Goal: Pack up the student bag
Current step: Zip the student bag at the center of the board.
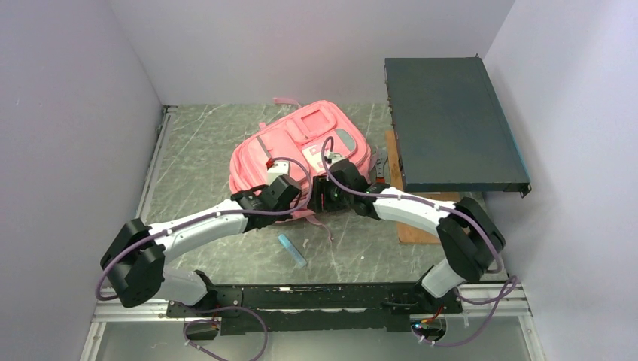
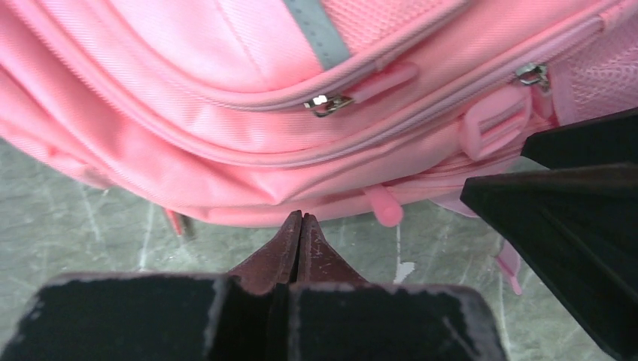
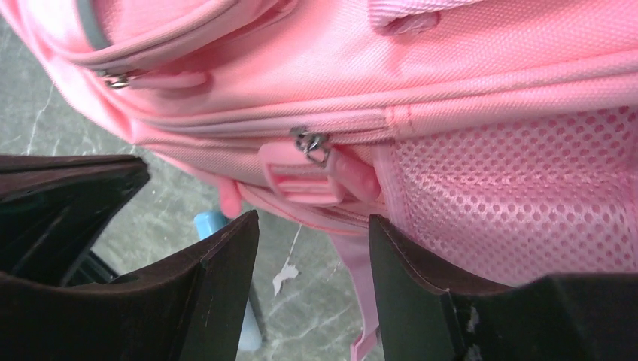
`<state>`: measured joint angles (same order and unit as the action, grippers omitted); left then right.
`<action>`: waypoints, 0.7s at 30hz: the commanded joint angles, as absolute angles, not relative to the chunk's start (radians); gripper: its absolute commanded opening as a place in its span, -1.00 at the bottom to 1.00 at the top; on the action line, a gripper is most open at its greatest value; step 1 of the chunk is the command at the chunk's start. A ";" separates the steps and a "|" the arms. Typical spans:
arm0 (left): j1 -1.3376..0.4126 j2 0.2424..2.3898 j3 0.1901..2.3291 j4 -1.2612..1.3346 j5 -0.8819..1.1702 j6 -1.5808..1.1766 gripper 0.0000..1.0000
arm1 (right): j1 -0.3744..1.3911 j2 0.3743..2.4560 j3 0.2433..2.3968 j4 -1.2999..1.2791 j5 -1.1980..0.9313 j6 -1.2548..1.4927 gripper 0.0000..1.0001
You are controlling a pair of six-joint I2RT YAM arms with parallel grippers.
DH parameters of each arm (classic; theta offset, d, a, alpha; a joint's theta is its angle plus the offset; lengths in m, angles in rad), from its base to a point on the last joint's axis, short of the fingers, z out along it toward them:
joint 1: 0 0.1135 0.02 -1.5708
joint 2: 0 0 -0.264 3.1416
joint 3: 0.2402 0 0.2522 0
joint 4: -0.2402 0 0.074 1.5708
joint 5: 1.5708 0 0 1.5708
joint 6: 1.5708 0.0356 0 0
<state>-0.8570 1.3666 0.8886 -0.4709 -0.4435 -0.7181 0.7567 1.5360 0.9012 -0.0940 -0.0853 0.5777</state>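
The student bag (image 1: 301, 147) is a soft pink backpack with grey trim, lying flat in the middle of the table. Both grippers are at its near edge. My left gripper (image 2: 302, 219) (image 1: 301, 198) is shut, with its tips against the bag's (image 2: 226, 90) lower seam and nothing showing between them. My right gripper (image 3: 312, 229) (image 1: 326, 194) stands open just below the bag (image 3: 451, 75). A metal zip pull (image 3: 310, 143) and a pink buckle sit above its gap, and a thin pink strap hangs through it. Its black fingers (image 2: 572, 226) also show at the right of the left wrist view.
A light blue pen-like stick (image 1: 292, 250) (image 3: 211, 222) lies on the marbled table in front of the bag. A large flat dark box (image 1: 451, 124) sits at the right on a wooden board (image 1: 415, 222). Grey walls close in the left, back and right.
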 commanded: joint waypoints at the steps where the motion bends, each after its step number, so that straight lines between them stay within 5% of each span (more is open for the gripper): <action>1: -0.856 1.345 0.888 -0.557 -0.534 -0.721 -1.00 | 0.742 1.589 0.947 -0.012 -0.049 0.618 0.15; 5: -0.855 1.304 0.864 -0.463 -0.361 -0.651 -1.00 | 0.737 1.598 0.934 -0.006 -0.077 0.620 0.15; 12: -0.855 1.274 0.823 -0.271 -0.222 -0.692 0.34 | 0.736 1.546 0.887 0.014 -0.090 0.615 0.14; 15: -0.867 1.365 0.921 -0.387 -0.291 -0.783 0.41 | 0.736 1.532 0.874 0.020 -0.095 0.618 0.14; 21: -0.887 1.484 1.001 -0.495 -0.384 -0.949 0.15 | 0.719 1.488 0.839 0.016 -0.057 0.652 0.14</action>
